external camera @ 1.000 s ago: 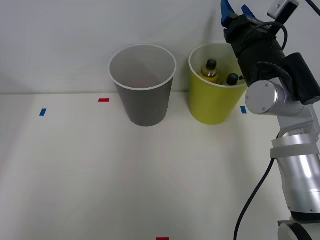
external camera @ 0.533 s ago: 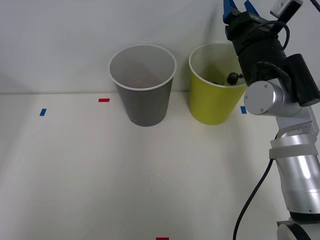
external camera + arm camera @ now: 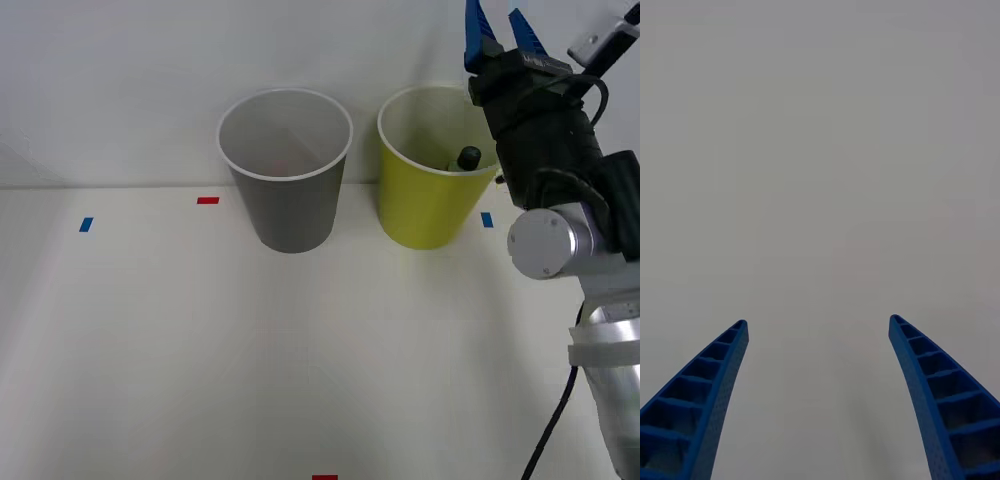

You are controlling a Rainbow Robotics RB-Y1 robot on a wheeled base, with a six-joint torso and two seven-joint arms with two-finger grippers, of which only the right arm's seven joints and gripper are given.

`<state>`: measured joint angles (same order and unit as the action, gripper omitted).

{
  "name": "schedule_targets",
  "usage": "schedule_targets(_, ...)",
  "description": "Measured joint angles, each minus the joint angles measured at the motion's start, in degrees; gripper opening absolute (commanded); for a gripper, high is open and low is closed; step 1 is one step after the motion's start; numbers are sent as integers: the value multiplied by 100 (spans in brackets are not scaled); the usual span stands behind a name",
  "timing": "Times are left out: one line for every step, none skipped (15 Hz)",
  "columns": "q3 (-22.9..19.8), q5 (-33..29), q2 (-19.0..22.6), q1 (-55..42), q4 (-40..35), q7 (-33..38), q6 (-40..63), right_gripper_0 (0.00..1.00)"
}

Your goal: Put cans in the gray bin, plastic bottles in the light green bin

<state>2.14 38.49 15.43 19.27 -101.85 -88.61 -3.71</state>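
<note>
Two blue ribbed fingers of the right claw stand spread apart with nothing between them, raised above and just behind the far right rim of the light green bin. In the right wrist view the claw faces a plain pale wall, its fingers wide apart. The black wrist and silver arm behind the claw run down the right side of the front view.

Just below the claw, inside the light green bin, one of the plastic bottles shows as a black cap against the cream inner wall near the right rim; how it lies cannot be made out. The gray bin stands upright just left of the green one, close but not touching, with a faint reddish shape deep inside that cannot be identified.

Both bins sit at the back of the white desk, near the wall. Small tape marks dot the desk: blue far left, red beside the gray bin, blue right of the green bin, and red at the front edge.
</note>
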Motion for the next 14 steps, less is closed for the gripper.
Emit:
schedule_targets(108, 8, 58, -310, -147, 3, -275, 63)
schedule_targets(186, -1, 105, -592, -295, -9, -495, 62)
schedule_targets(237, -23, 150, -895, -464, -26, -608, 62)
schedule_targets(260, -65, 189, -1167, -648, -43, -665, 63)
schedule_targets(266, -123, 216, -1450, -804, -63, -688, 62)
schedule_targets(259, -190, 243, -1770, -938, -92, -716, 62)
schedule_targets(252, -256, 266, -2063, -1027, -127, -794, 63)
schedule_targets(247, -320, 282, -2323, -1075, -163, -911, 63)
schedule_targets(245, -376, 289, -2534, -1093, -204, -1010, 62)
schedule_targets(246, -428, 287, -2725, -1096, -245, -1066, 63)
schedule_targets(260, -478, 276, -2910, -1100, -292, -1106, 62)
schedule_targets(301, -525, 272, -3114, -1100, -349, -1142, 62)
schedule_targets(378, -578, 269, -3305, -1102, -412, -1214, 62)
schedule_targets(461, -660, 267, -3486, -1098, -469, -1306, 63)
